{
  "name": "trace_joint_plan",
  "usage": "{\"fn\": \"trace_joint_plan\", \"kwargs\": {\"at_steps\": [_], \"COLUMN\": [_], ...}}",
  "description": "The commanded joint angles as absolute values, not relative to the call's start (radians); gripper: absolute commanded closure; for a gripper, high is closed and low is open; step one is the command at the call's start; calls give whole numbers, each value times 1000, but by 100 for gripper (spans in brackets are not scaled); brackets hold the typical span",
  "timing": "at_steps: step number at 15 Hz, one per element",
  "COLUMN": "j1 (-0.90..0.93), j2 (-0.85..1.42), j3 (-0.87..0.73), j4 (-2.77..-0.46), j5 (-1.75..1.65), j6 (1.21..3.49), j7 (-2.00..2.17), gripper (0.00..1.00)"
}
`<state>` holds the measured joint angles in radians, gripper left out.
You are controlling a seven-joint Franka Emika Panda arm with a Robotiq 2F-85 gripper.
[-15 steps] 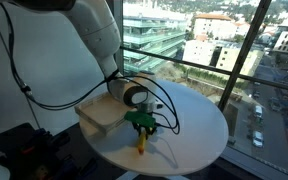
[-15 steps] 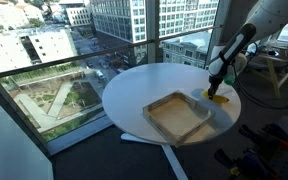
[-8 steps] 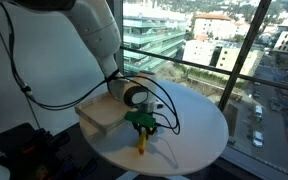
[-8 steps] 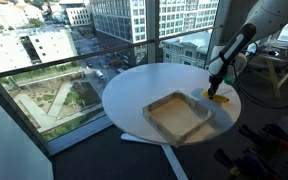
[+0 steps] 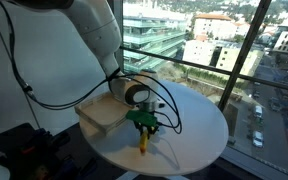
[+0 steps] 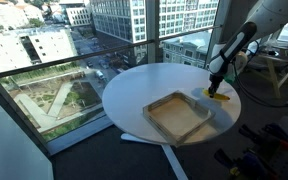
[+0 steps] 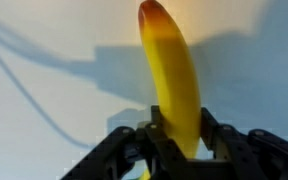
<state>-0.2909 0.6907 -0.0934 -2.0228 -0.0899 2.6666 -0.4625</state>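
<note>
A yellow banana with an orange-red tip [image 7: 174,75] sits between my gripper's fingers [image 7: 176,140] in the wrist view, and the fingers are closed against its sides. In both exterior views the gripper [image 5: 140,121] [image 6: 217,88] is low over the round white table [image 5: 199,130] [image 6: 144,85], with the banana [image 5: 141,141] [image 6: 217,98] reaching down to the tabletop. A shallow wooden tray [image 5: 101,113] [image 6: 178,115] lies right beside it.
The table stands by tall windows with dark frames [image 5: 242,50] [image 6: 154,30] over a city view. A black cable [image 5: 169,110] loops from the gripper through the air up to the arm. Dark equipment [image 6: 259,155] sits on the floor nearby.
</note>
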Motion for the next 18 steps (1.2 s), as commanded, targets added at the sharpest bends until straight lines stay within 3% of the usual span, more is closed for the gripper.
{"fn": "trace_joint_plan", "kwargs": {"at_steps": [1,18], "j1": [-288,-244], "j2": [644,474], "j3": [-102,-137], "j4": [-2031,-2078], "j5": [-115,-122], "j6": [2621,2500], "j7": [-426,-343], "gripper": [84,84]}}
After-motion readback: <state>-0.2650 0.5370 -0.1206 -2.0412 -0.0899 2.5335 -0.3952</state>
